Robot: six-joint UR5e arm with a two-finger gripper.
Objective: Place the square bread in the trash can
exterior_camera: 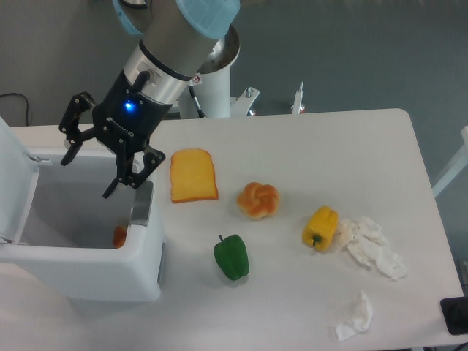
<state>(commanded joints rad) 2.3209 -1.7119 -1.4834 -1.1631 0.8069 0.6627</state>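
The square bread (pixel 193 175) is a flat orange-yellow toast slice lying on the white table, just right of the trash can. The trash can (pixel 88 274) is a large white bin at the left with its lid (pixel 14 183) swung open and a grey tab (pixel 141 204) on its right rim. A small orange thing (pixel 119 235) lies inside it. My gripper (pixel 89 172) hangs over the bin's opening, left of the bread, with its black fingers (pixel 115 183) spread apart and nothing between them.
On the table (pixel 329 146) lie a round knotted orange bun (pixel 258 199), a green pepper (pixel 232 257), a yellow pepper (pixel 321 227), crumpled white paper (pixel 373 245) and another scrap (pixel 356 316). A dark object (pixel 457 316) sits at the right edge.
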